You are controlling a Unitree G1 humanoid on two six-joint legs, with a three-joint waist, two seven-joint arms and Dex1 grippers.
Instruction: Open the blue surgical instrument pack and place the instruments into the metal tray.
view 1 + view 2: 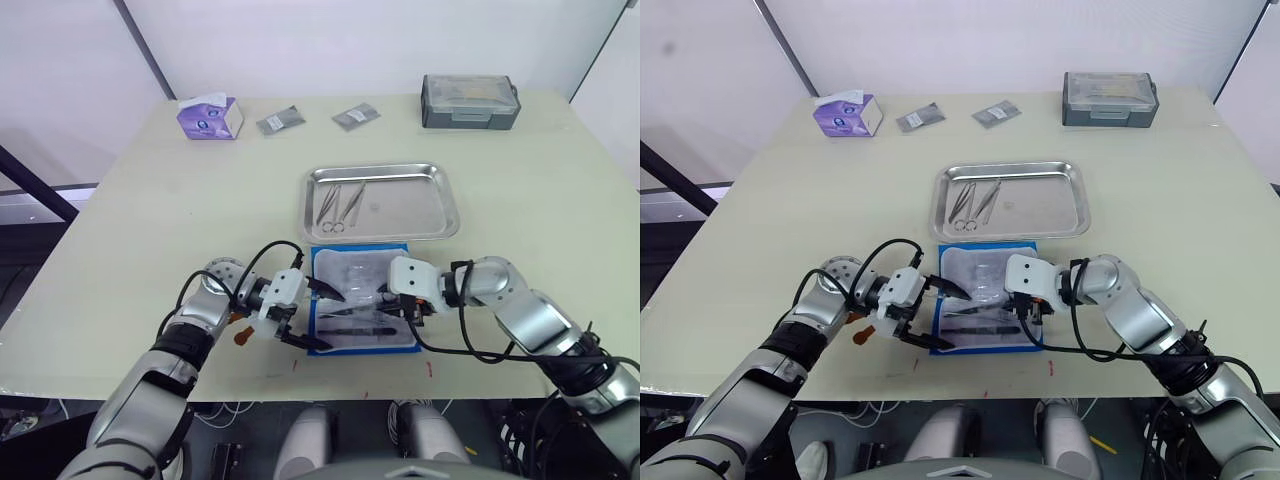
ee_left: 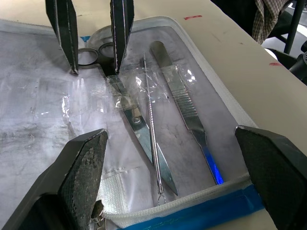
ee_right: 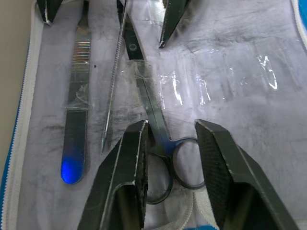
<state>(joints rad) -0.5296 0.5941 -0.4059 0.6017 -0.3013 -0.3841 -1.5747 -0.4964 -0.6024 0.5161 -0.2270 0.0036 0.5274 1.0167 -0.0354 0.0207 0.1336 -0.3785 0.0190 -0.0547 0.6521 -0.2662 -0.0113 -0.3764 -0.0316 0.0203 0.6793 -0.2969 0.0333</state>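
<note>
With the blue surgical instrument pack (image 1: pixel 362 312) open, the right gripper (image 3: pixel 169 143), fingers parted, straddles the scissors (image 3: pixel 153 125), needing closure; the left gripper (image 2: pixel 170 158) is wide open, empty.

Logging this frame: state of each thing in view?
blue surgical instrument pack: open, flat on the table
scissors: in the pack, handle rings between the right gripper's fingers
metal tray: holds several instruments
grey lidded box: closed
left gripper: open
right gripper: open
</note>
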